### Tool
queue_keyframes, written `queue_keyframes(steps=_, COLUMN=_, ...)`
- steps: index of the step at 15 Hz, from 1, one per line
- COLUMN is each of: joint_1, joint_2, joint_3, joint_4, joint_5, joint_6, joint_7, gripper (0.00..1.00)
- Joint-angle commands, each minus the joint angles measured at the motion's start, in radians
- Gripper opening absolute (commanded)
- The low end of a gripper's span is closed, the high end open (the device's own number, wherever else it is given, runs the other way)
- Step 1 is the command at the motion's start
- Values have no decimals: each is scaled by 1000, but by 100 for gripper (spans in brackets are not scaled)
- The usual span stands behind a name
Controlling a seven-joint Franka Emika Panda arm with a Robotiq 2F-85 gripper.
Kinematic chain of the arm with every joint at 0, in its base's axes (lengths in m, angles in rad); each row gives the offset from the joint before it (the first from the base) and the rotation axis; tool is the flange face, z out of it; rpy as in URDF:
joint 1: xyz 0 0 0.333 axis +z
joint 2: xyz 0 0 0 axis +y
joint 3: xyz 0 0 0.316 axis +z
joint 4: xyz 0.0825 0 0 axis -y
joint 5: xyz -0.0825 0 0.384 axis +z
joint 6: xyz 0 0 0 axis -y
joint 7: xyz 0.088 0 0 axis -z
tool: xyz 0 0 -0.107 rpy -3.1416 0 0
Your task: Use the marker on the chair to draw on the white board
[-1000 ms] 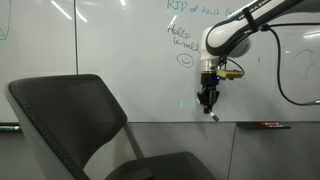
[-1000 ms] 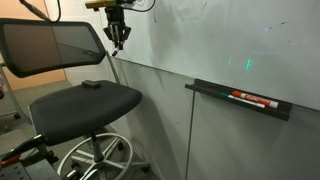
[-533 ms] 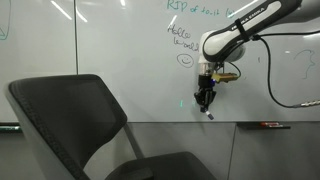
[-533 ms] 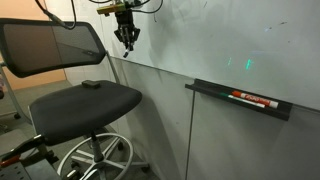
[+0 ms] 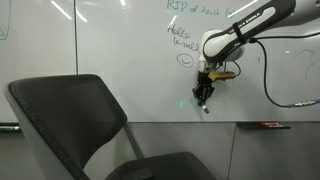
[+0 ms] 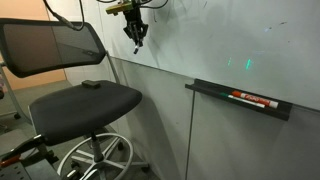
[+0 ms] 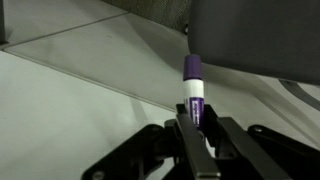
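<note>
The gripper [image 5: 204,96] clamps the marker [image 7: 193,88], whose long axis runs straight out between the fingers, tip down near the white board [image 5: 120,40]; the arm arches in from above.

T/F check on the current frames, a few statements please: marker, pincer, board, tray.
1. The pincer is shut on the marker. True.
2. The marker lies on the chair seat. False: it is held in the pincer, up in front of the board, above the seat.
3. A pen with a red part lies in the tray. True.
4. The board is blank. False: it carries green writing and a smiley.
</note>
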Motion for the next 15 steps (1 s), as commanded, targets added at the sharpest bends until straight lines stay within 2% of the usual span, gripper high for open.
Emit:
queue_keyframes(steps=1, joint_1=10, joint_2=24, joint_3=-14, joint_4=22, joint_5=-25, joint_6=40, joint_7=25, gripper=6)
queue_keyframes(steps=15, joint_1=4, joint_2=101, joint_3=-48, joint_4=25, joint_5=-40, joint_6=103, joint_7=14, gripper=6)
